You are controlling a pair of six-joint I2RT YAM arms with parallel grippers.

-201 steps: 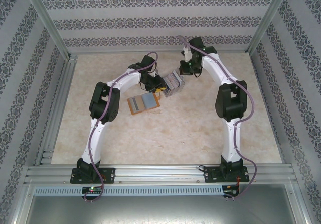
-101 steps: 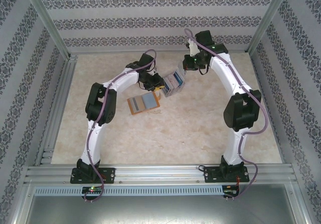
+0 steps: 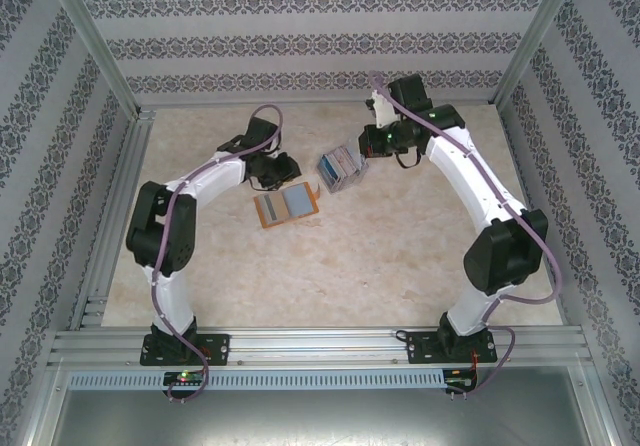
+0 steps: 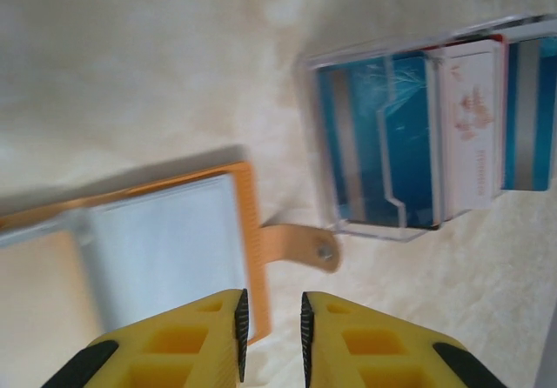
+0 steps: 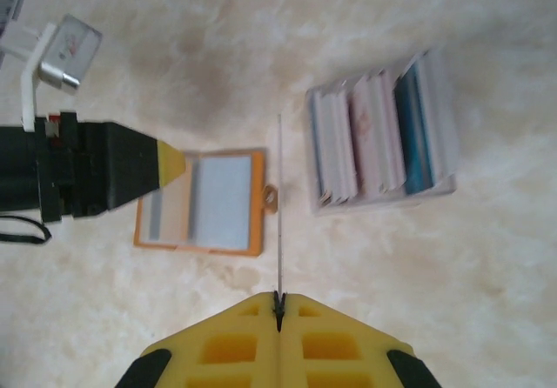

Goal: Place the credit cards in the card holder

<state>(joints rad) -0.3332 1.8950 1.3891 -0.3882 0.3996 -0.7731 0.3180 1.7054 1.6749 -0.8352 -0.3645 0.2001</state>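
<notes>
The orange-brown card holder lies open on the table with a grey-blue card in its right half. In the left wrist view its orange edge and snap strap lie just ahead of my left gripper, whose jaws stand slightly apart with nothing between them. My right gripper is shut on a thin credit card, seen edge-on, high above the table. More credit cards in blue, grey and pinkish white stand in a clear rack.
The rack sits just right of the holder's strap. My left gripper hovers behind and left of the holder, my right gripper behind and right of the rack. Patterned walls and metal rails enclose the table.
My left arm has swung back to the left, away from the rack. My right arm has stretched out to the right, its gripper staying by the rack with the card.
</notes>
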